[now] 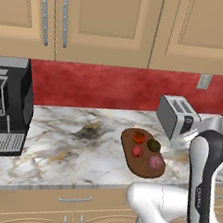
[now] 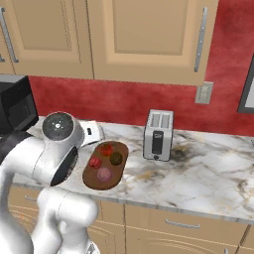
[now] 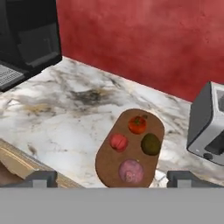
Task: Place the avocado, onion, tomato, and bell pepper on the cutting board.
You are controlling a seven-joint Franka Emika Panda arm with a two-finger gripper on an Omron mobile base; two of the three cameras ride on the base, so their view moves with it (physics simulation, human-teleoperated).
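Gripper (image 3: 111, 178) jaws spread wide, empty, hovering above near end of cutting board (image 3: 110, 159). On board below tips: onion (image 3: 131, 171) nearest, avocado (image 3: 151, 144) and bell pepper (image 3: 118, 142) side by side beyond, tomato (image 3: 137, 124) farthest. Board lies on marble counter (image 3: 65, 118). Toaster (image 3: 209, 127) off to right, black coffee machine (image 3: 26, 39) far left, red backsplash (image 3: 144, 39) ahead.

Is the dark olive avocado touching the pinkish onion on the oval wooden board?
Apart. In the hand view a strip of bare cutting board shows between the dark olive avocado and the pinkish-purple onion.
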